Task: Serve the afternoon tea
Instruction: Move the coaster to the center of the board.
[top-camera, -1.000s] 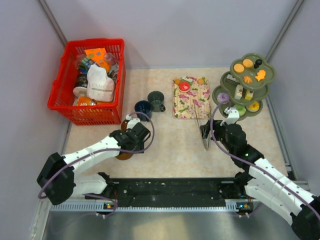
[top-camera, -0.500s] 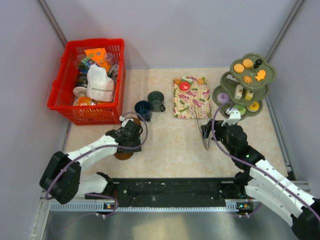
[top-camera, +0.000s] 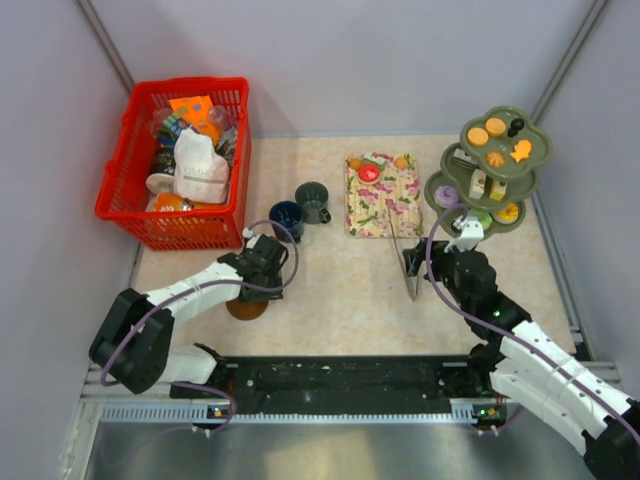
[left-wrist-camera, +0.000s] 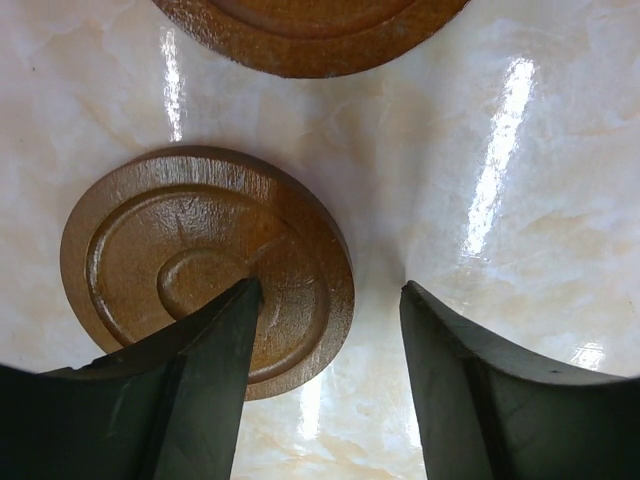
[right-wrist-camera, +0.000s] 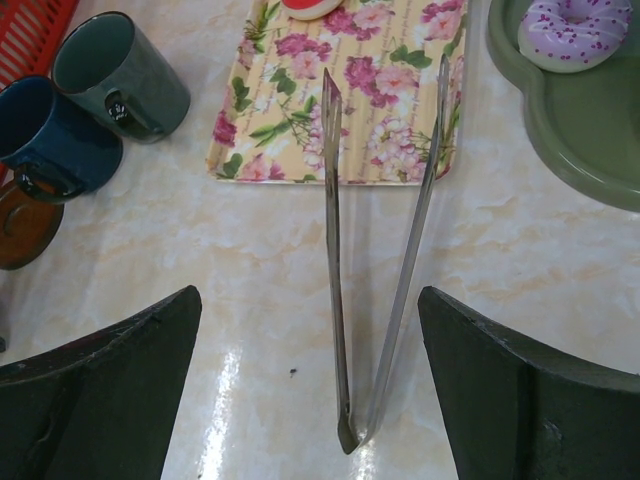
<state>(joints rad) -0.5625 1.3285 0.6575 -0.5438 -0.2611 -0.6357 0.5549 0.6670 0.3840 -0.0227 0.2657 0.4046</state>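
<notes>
Below my left gripper (left-wrist-camera: 330, 292) a round brown saucer (left-wrist-camera: 205, 260) lies flat on the table. The jaws stand apart: one finger hangs over the saucer and the other over bare table. A second saucer (left-wrist-camera: 310, 30) shows at the top edge. From above, my left gripper (top-camera: 265, 262) sits close in front of the navy mug (top-camera: 287, 218) and the dark-green mug (top-camera: 313, 201), with a saucer (top-camera: 246, 308) beside the arm. My right gripper (right-wrist-camera: 310, 300) is open over the hinge end of the metal tongs (right-wrist-camera: 385, 250). The olive three-tier stand (top-camera: 490, 170) holds several pastries, among them a purple doughnut (right-wrist-camera: 580, 30).
A red basket (top-camera: 178, 160) of mixed clutter stands at the back left. A floral tray (top-camera: 382, 195) with a red pastry (top-camera: 369, 172) lies behind the tongs, between the mugs and the stand. Grey walls close the table on three sides.
My left gripper has drawn a little to the left and back, toward the navy mug, and its arm has swung with it. The right arm has hardly moved.
</notes>
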